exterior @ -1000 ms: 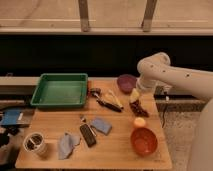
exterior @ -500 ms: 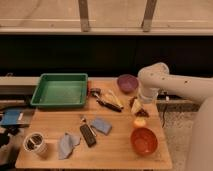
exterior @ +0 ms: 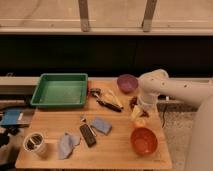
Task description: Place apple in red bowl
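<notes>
The apple (exterior: 139, 122), small and yellow-orange, lies on the wooden table (exterior: 55, 125) just behind the red bowl (exterior: 144, 141). The red bowl stands near the table's front right corner with nothing visible inside it. My gripper (exterior: 137, 113) hangs from the white arm (exterior: 156, 85) and is still well above the table, just behind the apple, not touching it. The apple is not covered by the gripper.
A purple bowl (exterior: 127, 82) stands at the back right and a dark red cluster (exterior: 133, 102) lies beside the arm. A green tray (exterior: 60, 90) is at the back left. A yellow item (exterior: 113, 98), black brush (exterior: 107, 104), blue cloths (exterior: 102, 125), black remote (exterior: 88, 135) and metal cup (exterior: 35, 144) lie about.
The arm has swung down and toward the front, bringing the gripper closer to the apple but not onto it. The apple and bowls have not moved.
</notes>
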`<state>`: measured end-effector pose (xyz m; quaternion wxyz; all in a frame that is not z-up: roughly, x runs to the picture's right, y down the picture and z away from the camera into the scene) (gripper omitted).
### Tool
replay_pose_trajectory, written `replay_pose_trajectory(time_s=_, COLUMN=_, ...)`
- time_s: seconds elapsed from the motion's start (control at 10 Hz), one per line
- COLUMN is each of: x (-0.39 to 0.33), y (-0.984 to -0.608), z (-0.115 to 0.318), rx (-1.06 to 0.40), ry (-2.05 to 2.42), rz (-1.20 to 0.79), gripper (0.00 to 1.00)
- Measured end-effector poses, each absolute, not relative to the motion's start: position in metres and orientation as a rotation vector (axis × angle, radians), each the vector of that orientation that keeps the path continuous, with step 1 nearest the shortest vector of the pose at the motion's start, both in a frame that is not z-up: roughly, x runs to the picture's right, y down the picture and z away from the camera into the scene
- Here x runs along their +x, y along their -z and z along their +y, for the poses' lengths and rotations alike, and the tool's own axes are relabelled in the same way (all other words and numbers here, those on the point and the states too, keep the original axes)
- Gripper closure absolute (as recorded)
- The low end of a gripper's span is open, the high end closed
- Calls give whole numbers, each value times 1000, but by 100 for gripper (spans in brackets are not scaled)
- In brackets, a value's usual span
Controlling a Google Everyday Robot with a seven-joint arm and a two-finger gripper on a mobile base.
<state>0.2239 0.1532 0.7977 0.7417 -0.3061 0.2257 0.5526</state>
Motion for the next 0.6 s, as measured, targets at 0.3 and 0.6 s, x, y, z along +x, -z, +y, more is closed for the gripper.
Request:
replay_pose_trajectory(time_s=0.3, x=216, y=-811, z=173, rx=-725, ry=-1203, rz=515, gripper=22)
replay_pose_trajectory(time_s=0.6, x=208, y=-821, z=193, rx=-779, ry=-1182, rz=533, gripper=22)
